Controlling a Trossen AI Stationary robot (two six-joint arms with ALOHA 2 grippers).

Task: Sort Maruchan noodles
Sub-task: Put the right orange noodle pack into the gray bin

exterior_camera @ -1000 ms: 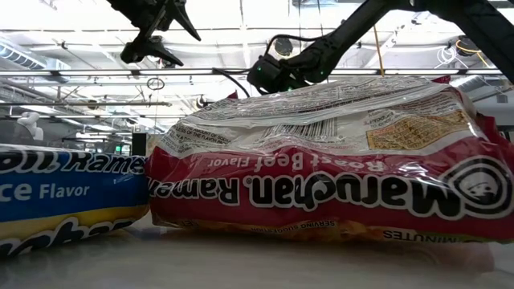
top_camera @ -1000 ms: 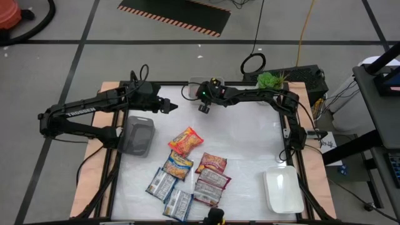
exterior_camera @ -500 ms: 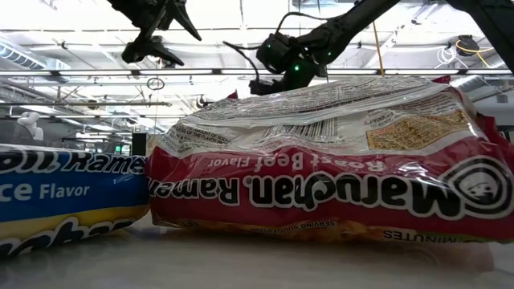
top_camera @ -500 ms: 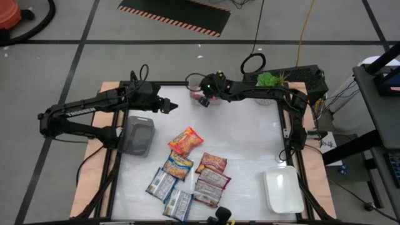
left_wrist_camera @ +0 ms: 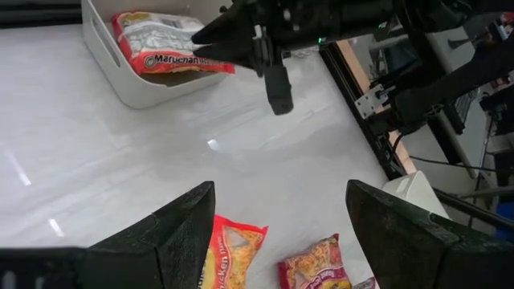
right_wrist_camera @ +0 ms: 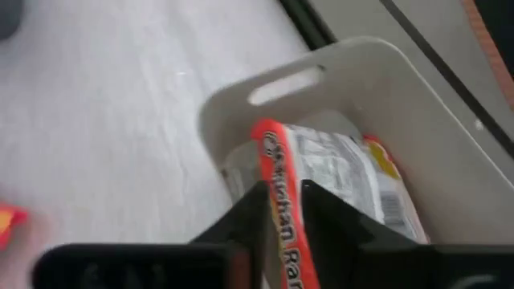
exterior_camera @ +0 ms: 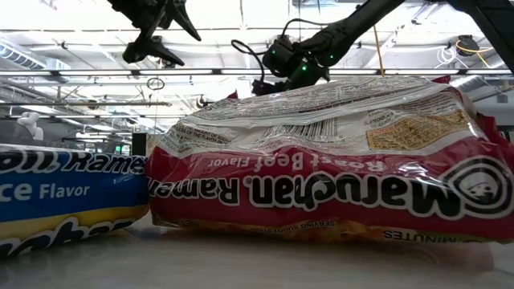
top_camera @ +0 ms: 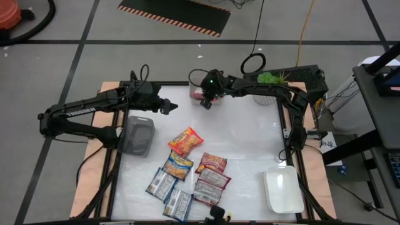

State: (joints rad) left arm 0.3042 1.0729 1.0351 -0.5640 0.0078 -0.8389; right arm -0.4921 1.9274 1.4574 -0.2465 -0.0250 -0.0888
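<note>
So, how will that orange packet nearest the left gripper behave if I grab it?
The orange packet looks light and crinkly, so its shiny wrapper may slip. It lies flat on the table, so the fingers will likely catch an edge only. The block inside probably keeps it fairly stiff.

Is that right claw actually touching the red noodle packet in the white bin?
Not touching. The right wrist view shows the right gripper with its two dark fingers apart above the red noodle packet, which stands in the white bin.
</note>
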